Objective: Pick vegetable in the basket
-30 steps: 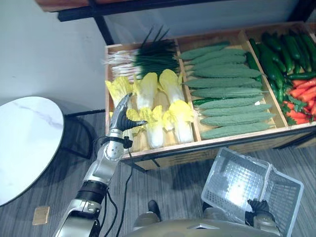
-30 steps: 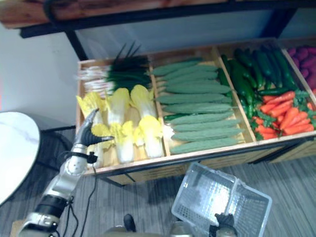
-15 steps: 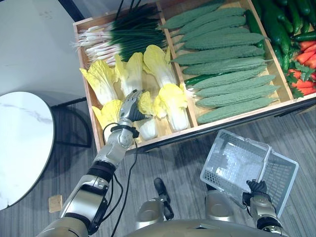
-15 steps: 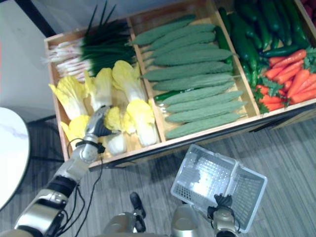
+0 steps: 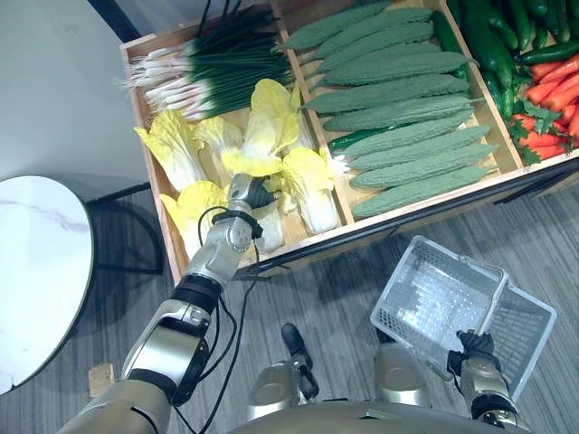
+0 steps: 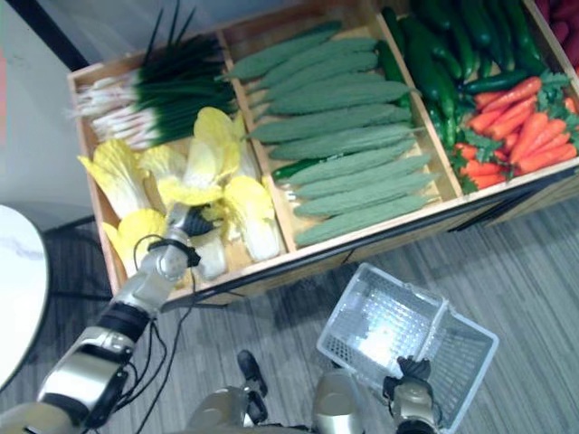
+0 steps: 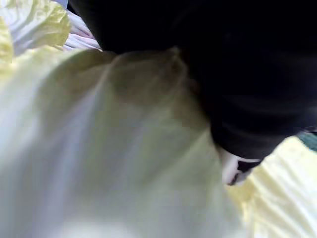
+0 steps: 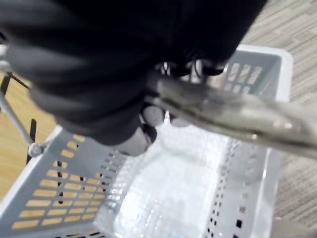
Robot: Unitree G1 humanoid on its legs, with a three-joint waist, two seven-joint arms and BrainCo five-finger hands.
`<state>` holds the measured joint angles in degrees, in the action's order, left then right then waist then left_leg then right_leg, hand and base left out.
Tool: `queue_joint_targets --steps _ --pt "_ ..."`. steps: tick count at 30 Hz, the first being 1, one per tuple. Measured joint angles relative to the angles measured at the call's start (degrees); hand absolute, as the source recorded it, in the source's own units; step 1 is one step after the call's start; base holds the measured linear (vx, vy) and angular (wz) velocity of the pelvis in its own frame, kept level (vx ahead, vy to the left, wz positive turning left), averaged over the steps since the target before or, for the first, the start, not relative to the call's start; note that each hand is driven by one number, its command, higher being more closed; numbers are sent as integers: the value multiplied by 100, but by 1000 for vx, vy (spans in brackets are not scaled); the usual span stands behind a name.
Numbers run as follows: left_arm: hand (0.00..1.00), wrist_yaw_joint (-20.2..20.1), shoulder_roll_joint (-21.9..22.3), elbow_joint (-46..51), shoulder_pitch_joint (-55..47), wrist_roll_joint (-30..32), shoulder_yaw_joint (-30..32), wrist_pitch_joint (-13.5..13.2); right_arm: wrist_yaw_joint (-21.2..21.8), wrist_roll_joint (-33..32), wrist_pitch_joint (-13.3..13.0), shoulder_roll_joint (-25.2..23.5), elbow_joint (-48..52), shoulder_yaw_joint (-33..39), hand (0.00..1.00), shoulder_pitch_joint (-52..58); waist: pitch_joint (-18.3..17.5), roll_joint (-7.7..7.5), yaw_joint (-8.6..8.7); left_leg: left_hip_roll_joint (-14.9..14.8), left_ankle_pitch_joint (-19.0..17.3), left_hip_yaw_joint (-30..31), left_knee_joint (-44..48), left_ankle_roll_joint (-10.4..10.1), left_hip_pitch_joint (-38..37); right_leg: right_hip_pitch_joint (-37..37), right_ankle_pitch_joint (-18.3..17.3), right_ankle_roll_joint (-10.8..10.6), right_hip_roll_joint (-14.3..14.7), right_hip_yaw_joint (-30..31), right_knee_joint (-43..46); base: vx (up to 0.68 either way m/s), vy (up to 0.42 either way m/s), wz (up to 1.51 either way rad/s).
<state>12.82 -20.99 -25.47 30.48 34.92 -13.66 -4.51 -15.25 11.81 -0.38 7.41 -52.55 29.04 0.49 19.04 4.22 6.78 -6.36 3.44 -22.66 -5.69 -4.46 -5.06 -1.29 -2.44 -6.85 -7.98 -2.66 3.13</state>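
Several napa cabbages with yellow leaves lie in the near left compartment of a wooden crate [image 5: 156, 201]. My left hand [image 5: 250, 193] reaches in among them, its fingers curled round the yellow leaves of one napa cabbage [image 5: 263, 136], whose leafy end points toward the back of the crate. In the left wrist view that pale cabbage [image 7: 99, 148] presses right against the hand's dark cover [image 7: 247, 74]. My right hand [image 5: 474, 348] is down at the right, shut on the metal handle [image 8: 233, 111] of a grey plastic basket [image 5: 432, 294], which hangs empty above the floor.
The crate also holds spring onions [image 5: 204, 68] at the back left, bitter gourds [image 5: 398, 117] in the middle, and cucumbers [image 5: 493, 45] and carrots [image 5: 547, 90] to the right. A round white table [image 5: 36, 271] stands at the left. Grey floor lies in front of the crate.
My left hand's fingers have gone from straight to curled round the cabbage's leaves, and that cabbage has shifted among the others. The camera has tipped down. The right hand keeps the basket.
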Motion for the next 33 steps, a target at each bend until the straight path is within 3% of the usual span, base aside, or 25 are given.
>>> queue_joint_targets --steps 4,5,6,7,8,9,10,11,12,13,15,16,18,20,21,22,23,25,26,27,30,31,32,33 --pt "100 144 -223 581 6 -3 9 17 18 -215 -1 -206 110 142 100 212 -172 -183 -27 -22 -26 -100 0 -37 -93 58 -57 15 16 82 235 -39 4 -4" --pt "100 152 -259 674 9 -3 24 21 20 -223 -2 -250 115 140 100 212 -197 -213 -77 -61 -52 -209 0 -66 -113 111 -57 15 17 63 263 -98 -14 -82" --pt "100 206 -343 945 -25 -6 83 40 32 -248 -2 -353 145 94 100 209 -252 -333 -288 -106 -124 -579 0 -69 -231 293 -87 126 -53 -336 301 -117 -23 -101" --pt "100 248 -351 1059 -60 -7 123 47 35 -261 -2 -368 161 90 100 202 -257 -342 -340 -124 -142 -749 1 -58 -296 305 -152 296 -109 -576 302 -135 -16 -111" --pt "100 276 -354 1273 -149 -15 184 56 37 -265 1 -366 202 83 100 200 -268 -330 -333 -150 -150 -895 1 -52 -377 269 -265 506 -337 -1335 397 -72 10 -92" --pt "100 309 -364 1719 -337 -46 298 57 -21 -264 0 -305 255 72 100 199 -357 -300 -344 -206 -189 -1183 5 -66 -436 265 -420 776 -655 -2493 624 -2 61 -130" --pt "100 366 -373 2229 -546 -57 465 48 -5 -244 5 -141 272 -100 100 189 -389 -278 -457 -289 -221 -1573 30 -104 -571 263 -406 1202 -973 -3467 945 47 59 -153" --pt "100 384 -386 2501 -677 -58 578 20 1 -191 3 -103 275 -177 100 165 -405 -307 -542 -331 -272 -1834 99 -150 -661 271 -250 1446 -1159 -3937 1163 80 44 -183" --pt "100 386 -398 2803 -868 -58 719 -24 12 -131 4 -64 275 -325 100 122 -447 -379 -675 -369 -374 -2211 233 -239 -794 280 19 1421 -1346 -4373 1403 81 -48 -193" --pt "100 372 -328 3031 -1077 -56 818 -85 56 -65 17 3 335 -561 100 81 -470 -353 -701 -490 -478 -2618 493 -299 -924 299 44 1327 -1315 -4706 1523 84 -112 -195" --pt "100 324 -135 3290 -1329 -54 736 -164 105 98 71 55 768 -889 100 170 -610 -269 -602 -656 -616 -2997 728 -422 -1023 395 3 779 -1071 -4479 1363 87 -141 -138" --pt "100 295 107 3363 -1514 -53 689 -277 124 174 94 71 1122 -1107 100 228 -692 -145 -568 -836 -713 -3283 957 -515 -1028 579 5 764 -852 -4170 1300 138 -136 -121" --pt "100 151 455 3199 -1759 -50 548 -345 199 307 123 13 1759 -1517 100 325 -710 -116 -418 -1305 -772 -3577 1900 -470 -999 691 -56 850 -536 -3714 1112 174 -220 -144" --pt "100 56 652 2969 -2004 -51 396 -364 259 308 127 5 2369 -1749 100 539 -714 -82 -405 -2007 -644 -3397 3246 -192 -948 585 -69 963 -130 -3236 854 118 -219 -151" --pt "100 -20 747 2828 -2193 -56 348 -376 317 305 148 26 2695 -1903 100 681 -713 -71 -414 -2405 -273 -2784 4164 350 -748 466 -92 1113 166 -2840 677 127 -158 -171" --pt "100 -46 817 2725 -2392 -56 356 -399 357 305 151 46 2946 -2106 100 777 -718 -63 -456 -2453 -124 -2033 4742 626 -499 432 -84 1177 334 -2461 570 212 -112 -268" --pt "100 -92 919 2483 -2712 -64 383 -428 421 285 150 168 3344 -2451 100 790 -718 -39 -497 -1842 -857 -550 5254 316 73 487 -103 1266 558 -1725 482 203 -14 -253" --pt "100 -138 993 2268 -2976 -66 390 -433 515 280 137 241 3599 -2790 100 761 -710 -37 -610 -1257 -1304 242 5305 281 367 489 -78 1329 720 -1101 444 189 53 -243" --pt "100 -140 1113 2151 -3269 -100 409 -434 619 269 97 253 3834 -3115 100 756 -707 -39 -742 -857 -1651 660 5218 353 598 430 -63 1354 888 -498 381 198 74 -268" --pt "100 -135 1207 2117 -3441 -210 408 -437 700 223 37 255 3975 -3331 100 754 -700 -43 -795 -683 -1821 893 5085 350 815 367 -60 1358 965 -156 331 243 106 -301" --pt "100 -124 1458 1875 -3628 -296 409 -455 933 177 -86 295 4374 -3887 100 722 -693 -33 -966 -234 -1936 1694 3784 242 1392 286 -73 1321 1092 804 269 210 161 -213" --pt "100 -122 1521 1821 -3630 -298 415 -460 982 178 -92 357 4546 -4017 100 724 -741 87 -967 -224 -1905 1873 2934 119 1424 298 -127 1236 1216 1013 252 178 244 -222" --pt "100 -115 1637 1733 -3618 -300 436 -473 1028 176 -130 505 4708 -4200 100 695 -779 292 -1062 -293 -1449 2049 2254 -67 1323 355 -120 1061 1383 1254 442 295 309 -201" --pt "100 -117 1610 1635 -3627 -296 457 -470 1068 175 -137 418 4765 -4370 100 652 -823 162 -1067 -256 -1312 1723 2206 -65 1190 488 -257 858 1303 1262 749 296 249 -149"
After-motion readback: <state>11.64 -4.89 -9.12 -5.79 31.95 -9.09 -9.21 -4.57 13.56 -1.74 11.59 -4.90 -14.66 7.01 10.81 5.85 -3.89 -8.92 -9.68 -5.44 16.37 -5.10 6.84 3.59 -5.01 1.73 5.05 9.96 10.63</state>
